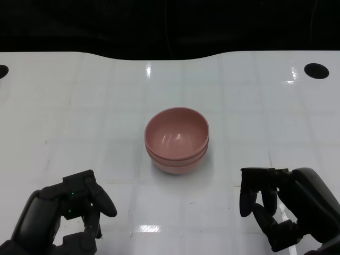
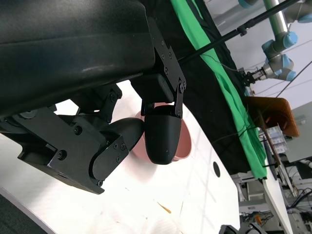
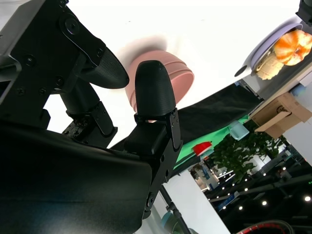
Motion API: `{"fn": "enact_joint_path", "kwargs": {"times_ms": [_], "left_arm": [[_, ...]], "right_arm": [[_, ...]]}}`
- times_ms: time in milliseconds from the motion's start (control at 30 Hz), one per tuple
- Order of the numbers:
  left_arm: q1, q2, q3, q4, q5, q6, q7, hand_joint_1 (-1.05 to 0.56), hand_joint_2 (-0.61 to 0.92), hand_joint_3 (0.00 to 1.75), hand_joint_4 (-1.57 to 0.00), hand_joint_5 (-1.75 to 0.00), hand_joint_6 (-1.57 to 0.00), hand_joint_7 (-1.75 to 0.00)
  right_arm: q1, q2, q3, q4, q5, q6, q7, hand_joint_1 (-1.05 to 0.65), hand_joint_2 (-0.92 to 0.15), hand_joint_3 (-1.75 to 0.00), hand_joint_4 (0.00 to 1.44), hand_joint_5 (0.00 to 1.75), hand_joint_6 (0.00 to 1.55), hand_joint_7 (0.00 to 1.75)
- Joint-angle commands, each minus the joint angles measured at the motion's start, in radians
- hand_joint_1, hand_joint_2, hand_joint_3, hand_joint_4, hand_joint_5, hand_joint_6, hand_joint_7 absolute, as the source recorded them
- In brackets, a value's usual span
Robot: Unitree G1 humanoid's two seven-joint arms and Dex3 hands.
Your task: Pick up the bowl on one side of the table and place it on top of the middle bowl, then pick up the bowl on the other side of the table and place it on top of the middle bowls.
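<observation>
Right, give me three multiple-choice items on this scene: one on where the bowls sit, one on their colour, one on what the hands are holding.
1. Where does the stack of bowls sit on the table?
A. Near the middle, between the two hands
B. At the far left edge
C. Under the right hand

2. What colour are the bowls?
A. Blue
B. Pink
C. Green

3. What are the left hand and right hand holding?
A. Each a bowl
B. Only the left a bowl
C. Nothing

Answers: 1 A, the head view shows the stack centred ahead of both hands. 2 B, every view shows pink. 3 C, both hands sit apart from the stack, nothing in them.
</observation>
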Motion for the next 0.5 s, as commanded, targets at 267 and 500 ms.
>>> {"fn": "enact_joint_path", "kwargs": {"times_ms": [267, 500], "left_arm": [[-0.058, -0.001, 0.012, 0.135, -0.008, -0.12, -0.029, -0.11, 0.42, 1.36, -0.86, -1.75, -0.79, -1.56], [-0.08, 0.005, 0.008, 0.193, 0.006, -0.188, -0.036, -0.11, 0.4, 1.39, -0.85, -1.75, -0.79, -1.56]], "right_arm": [[-0.009, -0.026, -0.014, 0.037, 0.013, -0.027, -0.004, -0.1, -0.1, -1.68, 0.96, 1.75, 0.86, 1.55], [-0.019, -0.024, -0.017, 0.066, 0.009, -0.048, -0.021, -0.09, -0.1, -1.67, 0.96, 1.75, 0.85, 1.55]]}}
